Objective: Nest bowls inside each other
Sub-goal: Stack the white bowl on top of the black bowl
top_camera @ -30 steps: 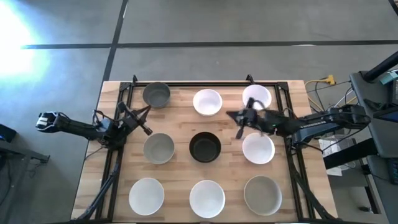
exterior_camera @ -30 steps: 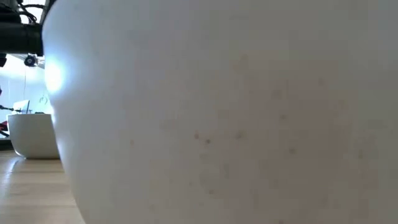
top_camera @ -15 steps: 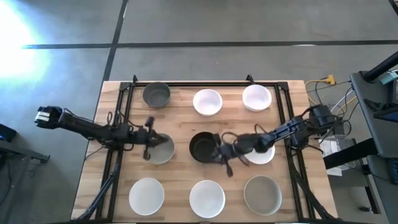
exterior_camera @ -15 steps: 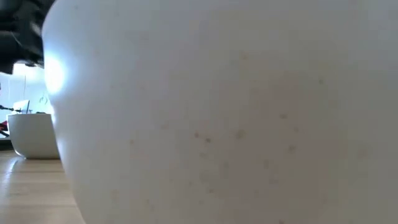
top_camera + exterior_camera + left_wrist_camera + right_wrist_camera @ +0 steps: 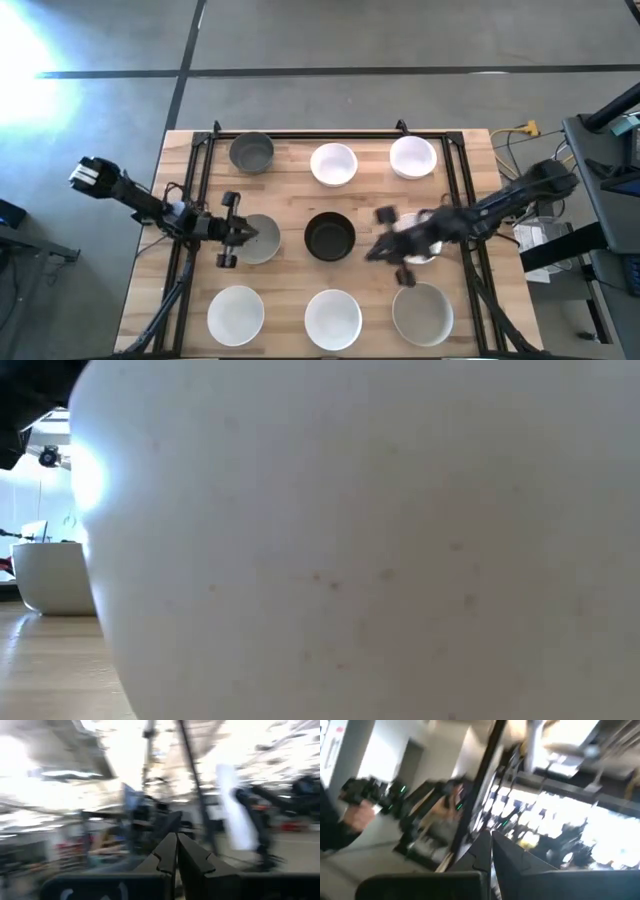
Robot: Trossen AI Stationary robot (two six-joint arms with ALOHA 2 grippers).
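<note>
Several bowls stand upright on the wooden table (image 5: 290,195) in three rows. In the middle row are a grey bowl (image 5: 262,243), a black bowl (image 5: 330,236) and a white bowl (image 5: 424,250) mostly hidden under my right arm. My left gripper (image 5: 246,234) hovers shut over the grey bowl's left rim, holding nothing. My right gripper (image 5: 374,250) hovers shut between the black and the white bowl, also holding nothing. Both wrist views show shut fingers, left (image 5: 176,837) and right (image 5: 490,835), pointing at the room. The white bowl (image 5: 350,540) at the near middle fills the low view.
The far row holds a grey bowl (image 5: 252,153) and two white bowls (image 5: 334,164) (image 5: 413,157). The near row holds two white bowls (image 5: 236,313) (image 5: 332,318) and a grey bowl (image 5: 422,312). Black frame rails (image 5: 196,170) run along the table's sides.
Both grippers have swung from the far row toward the near edge and tipped upward, staying shut. The left one now hangs over the middle-left grey bowl, the right one beside the black bowl. No bowl has moved.
</note>
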